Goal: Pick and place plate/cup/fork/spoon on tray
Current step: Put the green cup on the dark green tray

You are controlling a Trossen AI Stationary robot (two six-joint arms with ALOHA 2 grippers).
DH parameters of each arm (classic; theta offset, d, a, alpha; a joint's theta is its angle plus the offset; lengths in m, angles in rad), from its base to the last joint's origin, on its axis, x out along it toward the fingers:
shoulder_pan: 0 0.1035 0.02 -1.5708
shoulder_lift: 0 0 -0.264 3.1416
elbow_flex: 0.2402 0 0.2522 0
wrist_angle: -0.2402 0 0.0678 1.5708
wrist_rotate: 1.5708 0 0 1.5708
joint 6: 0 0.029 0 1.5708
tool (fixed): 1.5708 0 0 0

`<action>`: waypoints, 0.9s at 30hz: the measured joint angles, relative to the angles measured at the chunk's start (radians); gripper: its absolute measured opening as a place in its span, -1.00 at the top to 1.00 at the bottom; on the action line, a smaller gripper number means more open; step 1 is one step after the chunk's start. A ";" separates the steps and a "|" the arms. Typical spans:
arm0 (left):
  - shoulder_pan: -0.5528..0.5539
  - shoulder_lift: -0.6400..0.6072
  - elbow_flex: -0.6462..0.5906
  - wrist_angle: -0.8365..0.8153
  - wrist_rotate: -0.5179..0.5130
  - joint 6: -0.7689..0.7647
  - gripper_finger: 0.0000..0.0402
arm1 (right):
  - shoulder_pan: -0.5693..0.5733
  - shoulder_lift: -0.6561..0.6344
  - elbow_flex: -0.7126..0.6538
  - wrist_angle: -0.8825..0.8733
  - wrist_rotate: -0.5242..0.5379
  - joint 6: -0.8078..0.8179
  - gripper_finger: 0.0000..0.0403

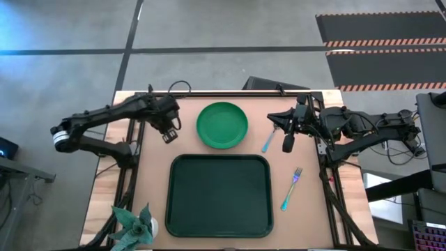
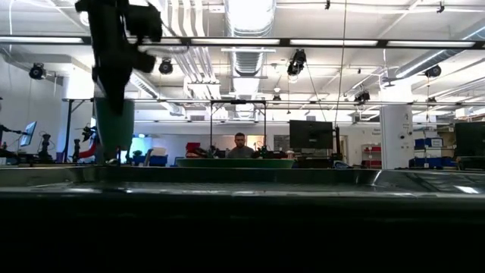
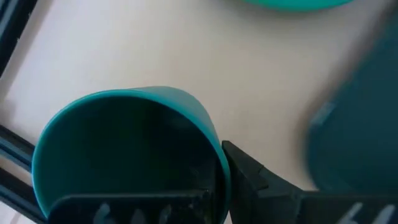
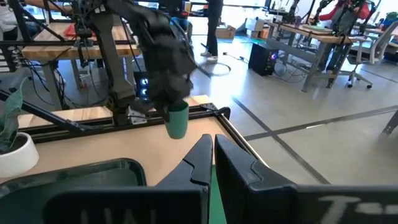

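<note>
My left gripper (image 1: pixel 169 132) is at the table's far left, shut on the small green cup (image 3: pixel 124 149), which also shows in the right wrist view (image 4: pixel 177 121) and the low view (image 2: pixel 115 125). From above, the gripper hides the cup. My right gripper (image 1: pixel 286 141) is shut and empty at the far right, just beside the spoon (image 1: pixel 269 141), which lies flat on the table. The green plate (image 1: pixel 221 125) rests on the table beyond the dark green tray (image 1: pixel 174 209). The fork (image 1: pixel 291 188) lies flat to the right of the tray. My left gripper holds the cup by its rim wall (image 3: pixel 219 163), with one finger inside the cup and one finger (image 3: pixel 249 177) outside. The fingers come from above, pointing down. The cup hangs upright below the gripper, mouth up, and looks lifted clear of the table in the right wrist view.
A potted plant in a white pot (image 1: pixel 136 226) stands at the near left corner. Black frame rails (image 1: pixel 132 174) run along the table's left and right sides. Bare table lies between the cup and the tray.
</note>
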 joint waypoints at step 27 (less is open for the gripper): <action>-0.724 0.196 0.126 0.158 0.043 -0.321 1.00 | 0.000 0.003 0.000 0.004 0.008 0.008 0.96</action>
